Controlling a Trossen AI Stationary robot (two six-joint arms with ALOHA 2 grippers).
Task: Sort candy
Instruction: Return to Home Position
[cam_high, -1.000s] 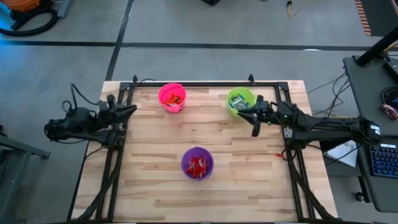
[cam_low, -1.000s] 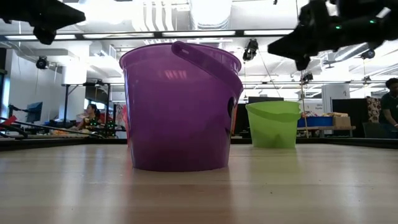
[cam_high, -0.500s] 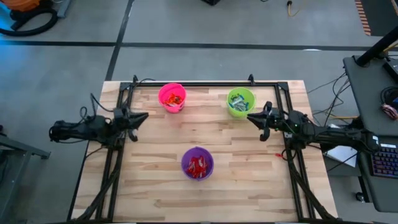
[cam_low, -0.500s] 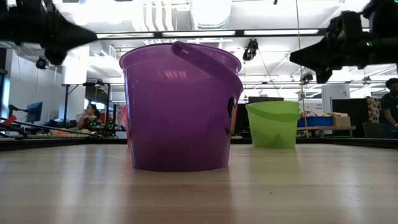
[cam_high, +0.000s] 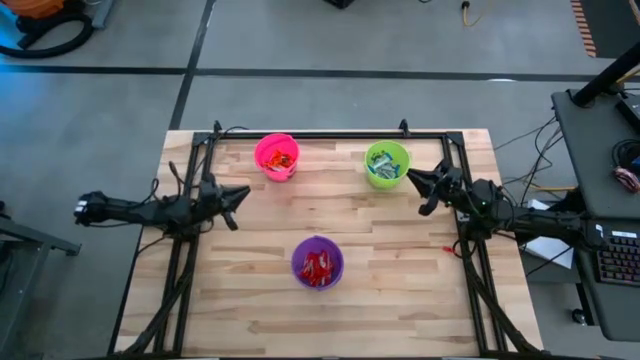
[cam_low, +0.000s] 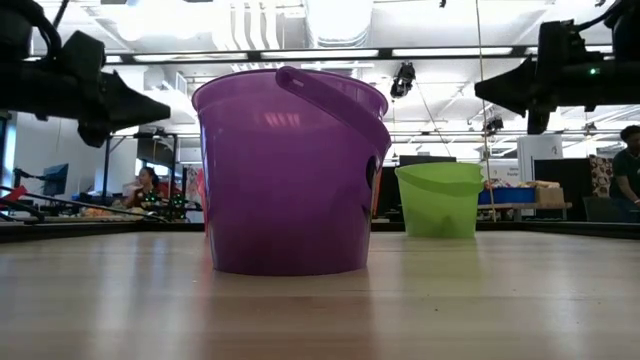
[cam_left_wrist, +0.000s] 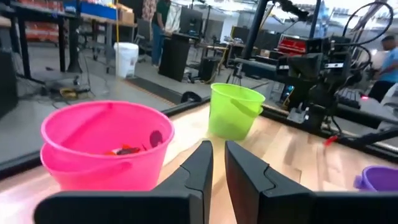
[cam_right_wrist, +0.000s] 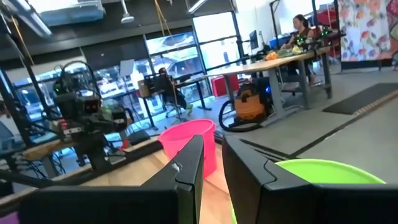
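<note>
Wooden table (cam_high: 400, 290) seen from above, bearing three cups with all the candy inside them. Orange candy (cam_high: 281, 158) lies in the pink cup (cam_high: 263, 152) at the far left. Blue-and-white candy (cam_high: 384, 171) lies in the green cup (cam_high: 401, 153) at the far right. Red candy (cam_high: 318, 266) lies in the purple cup (cam_high: 300, 252), which stands nearer the front edge, between the two arms and well apart from both.

Left claw (cam_high: 244, 191) hovers over the table's left side, near the pink cup but apart from it, pointing inward. Its wrist view shows the fingers (cam_left_wrist: 200, 167) drawn close, with a narrow slit between them and nothing held. Beyond them stand the pink cup, with the green cup farther off.

Right claw (cam_high: 410, 173) hovers just beside the green cup, on its right, also pointing inward. Its fingers (cam_right_wrist: 191, 163) likewise leave only a narrow slit and hold nothing.

From table height the purple cup fills the middle, the green cup shows behind it to the right, and both claws hang above cup height. A black frame (cam_high: 300, 135) runs along the table's edges.
</note>
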